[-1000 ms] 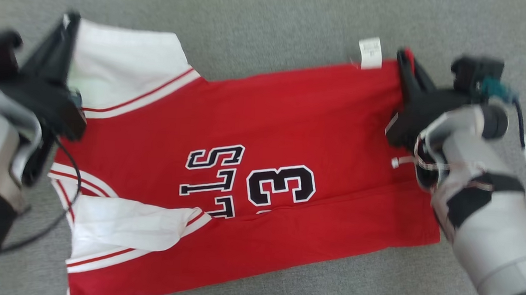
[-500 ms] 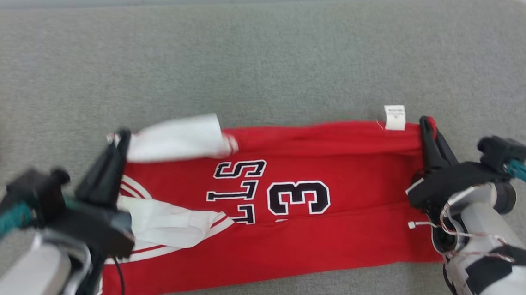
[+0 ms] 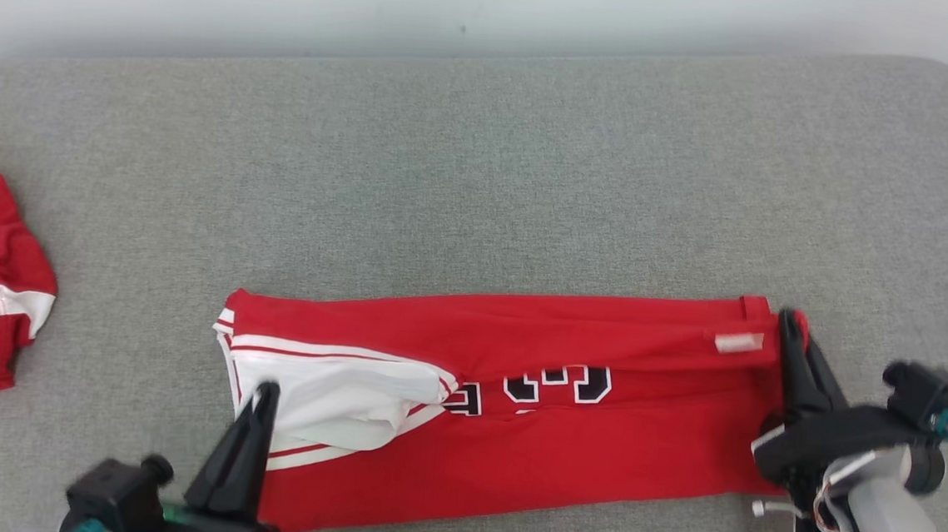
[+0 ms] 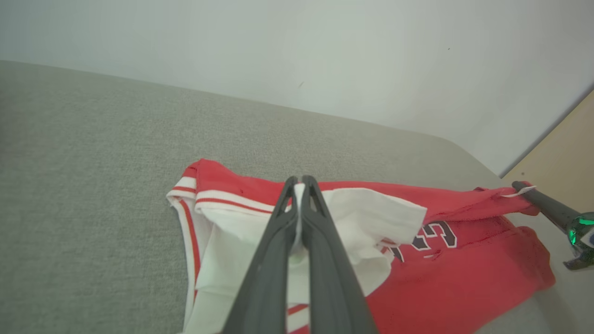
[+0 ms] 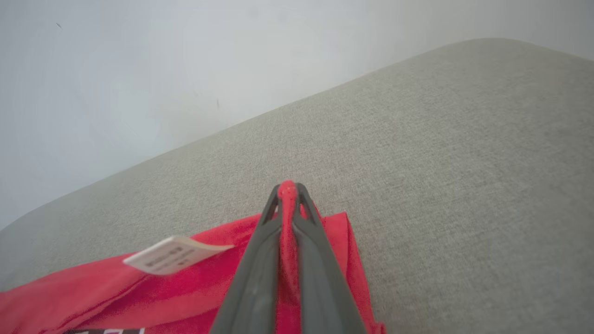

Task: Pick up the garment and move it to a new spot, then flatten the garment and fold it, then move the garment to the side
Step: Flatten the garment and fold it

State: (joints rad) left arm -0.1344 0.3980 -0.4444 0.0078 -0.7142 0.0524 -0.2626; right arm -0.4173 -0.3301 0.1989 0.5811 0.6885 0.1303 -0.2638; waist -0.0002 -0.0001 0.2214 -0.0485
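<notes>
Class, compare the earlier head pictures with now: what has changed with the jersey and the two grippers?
The left gripper and right gripper drew the far edge of the jersey toward the robot, folding it over the lettering; the label flipped on top. Both stay shut on the jersey.

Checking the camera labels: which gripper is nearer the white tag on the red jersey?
Right. The right gripper clamps the red jersey just beside the white tag; the left gripper pinches the white sleeve at the opposite end.
</notes>
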